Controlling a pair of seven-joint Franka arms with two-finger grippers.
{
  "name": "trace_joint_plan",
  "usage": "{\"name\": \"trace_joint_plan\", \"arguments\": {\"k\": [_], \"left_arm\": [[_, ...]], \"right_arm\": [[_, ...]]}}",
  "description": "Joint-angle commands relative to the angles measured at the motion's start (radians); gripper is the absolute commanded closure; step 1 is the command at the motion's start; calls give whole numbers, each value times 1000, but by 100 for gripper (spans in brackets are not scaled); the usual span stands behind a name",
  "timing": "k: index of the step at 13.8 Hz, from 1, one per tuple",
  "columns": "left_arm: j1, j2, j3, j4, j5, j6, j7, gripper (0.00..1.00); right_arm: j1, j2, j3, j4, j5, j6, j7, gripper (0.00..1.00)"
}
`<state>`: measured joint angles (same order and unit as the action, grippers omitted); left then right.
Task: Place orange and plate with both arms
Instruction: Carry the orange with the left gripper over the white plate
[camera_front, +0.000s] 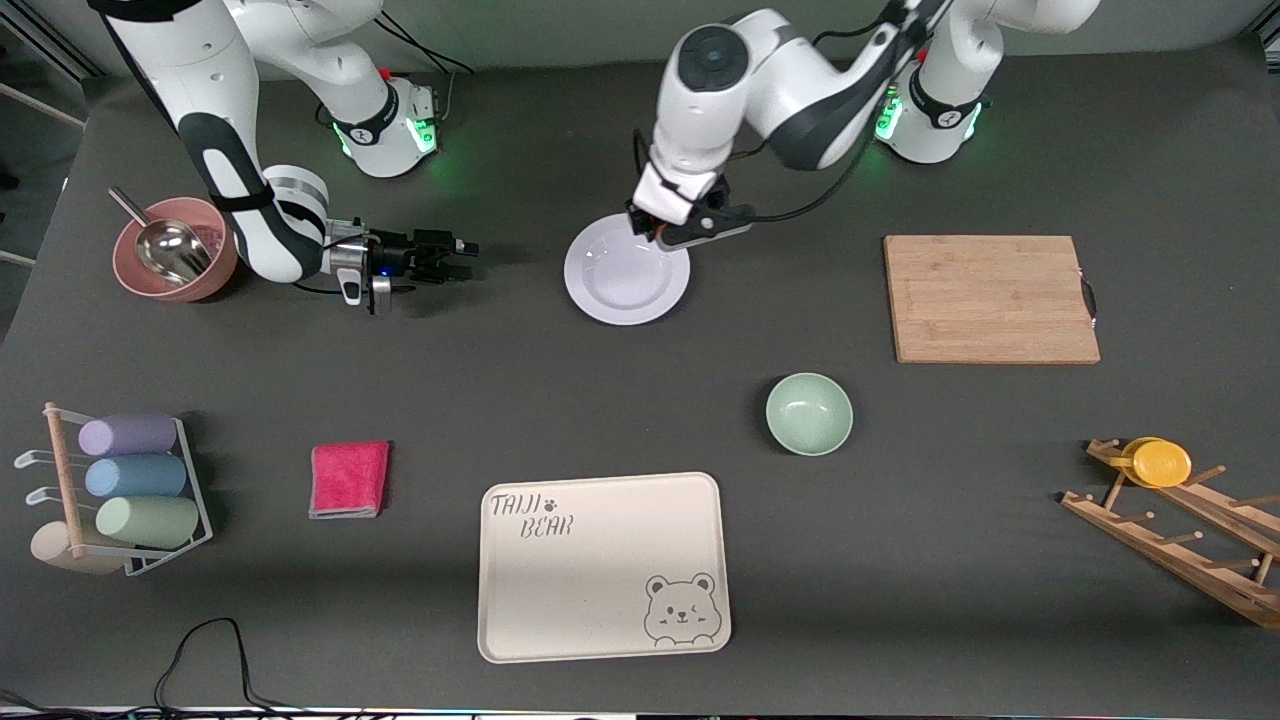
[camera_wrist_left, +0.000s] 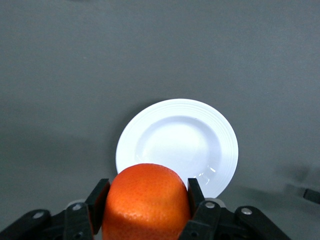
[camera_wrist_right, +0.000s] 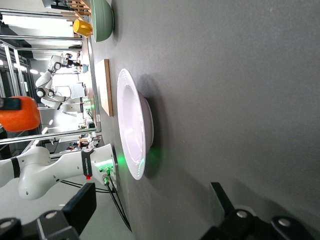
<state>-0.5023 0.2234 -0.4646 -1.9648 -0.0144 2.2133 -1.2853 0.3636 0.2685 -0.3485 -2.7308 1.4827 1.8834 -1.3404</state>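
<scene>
The plate (camera_front: 620, 285) is pale and glossy and lies on the dark table between the two arms' bases. It also shows in the left wrist view (camera_wrist_left: 177, 145) and edge-on in the right wrist view (camera_wrist_right: 131, 125). My left gripper (camera_front: 672, 228) hangs over the plate's edge farthest from the front camera. In the left wrist view it (camera_wrist_left: 147, 187) is shut on the orange (camera_wrist_left: 145, 202). The orange also shows in the right wrist view (camera_wrist_right: 20, 114). My right gripper (camera_front: 465, 258) lies low and level beside the plate toward the right arm's end, open and empty (camera_wrist_right: 152, 200).
A mint-green bowl (camera_front: 809, 413) and a cream bear tray (camera_front: 603, 566) lie nearer the front camera. A wooden board (camera_front: 990, 298) and a rack with a yellow mug (camera_front: 1160, 463) are toward the left arm's end. A pink bowl with a scoop (camera_front: 175, 250), a red cloth (camera_front: 349, 479) and a cup rack (camera_front: 120, 490) are toward the right arm's end.
</scene>
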Motion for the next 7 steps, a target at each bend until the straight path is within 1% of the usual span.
{"name": "trace_joint_plan", "arguments": {"k": [1, 4, 6, 7], "left_arm": [[-65, 143, 12, 101, 126, 8, -97, 100], [-91, 223, 14, 106, 221, 66, -117, 100], [-93, 258, 14, 118, 244, 69, -117, 100], [-94, 277, 14, 121, 247, 72, -117, 100]], "right_arm": [[11, 47, -3, 17, 37, -37, -48, 0], [11, 66, -3, 22, 37, -38, -48, 1], [11, 72, -3, 25, 37, -38, -48, 15], [11, 72, -3, 25, 37, -38, -48, 24]]}}
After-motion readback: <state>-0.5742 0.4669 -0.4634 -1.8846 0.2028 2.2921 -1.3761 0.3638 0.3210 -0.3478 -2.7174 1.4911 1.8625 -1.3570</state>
